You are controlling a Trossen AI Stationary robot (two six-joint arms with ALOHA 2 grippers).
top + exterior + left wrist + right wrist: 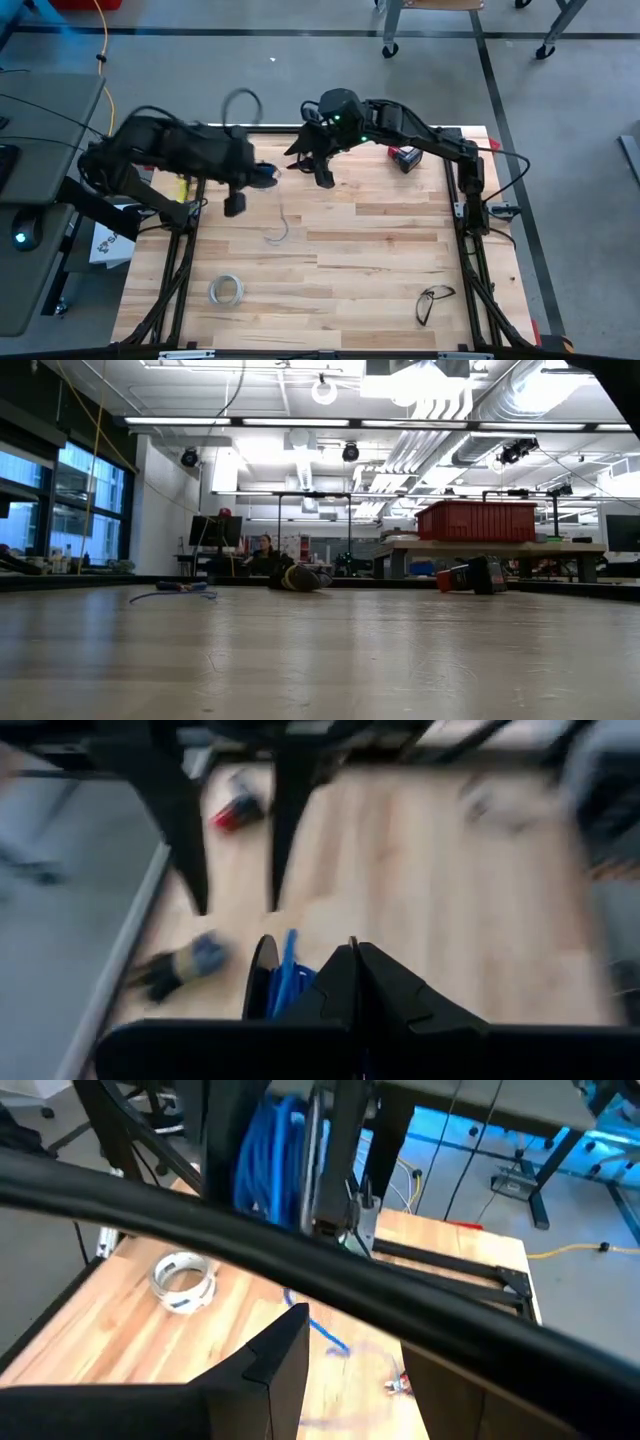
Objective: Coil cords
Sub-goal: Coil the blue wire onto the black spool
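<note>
While the left claw is clamped fully shut on the spool, it holds that dark disc, wound with blue wire, raised above the far half of the bench, left of centre. In the right wrist view the blue windings show thick against the spool's flat face. Just beside it, to its right, the right claw hangs with its fingers part-way apart and nothing visibly between them. On the bench below the two claws a loose tail of thin wire lies curled on the wood.

At the near edge sit a whitish ring of tape, toward the left, and a pair of spectacles, toward the right. Farther back, near the far right corner, lies a small red and black device. Beyond the bench on the left a yellow cable crosses the floor. In the room behind, the low view shows a red crate on a distant table.
</note>
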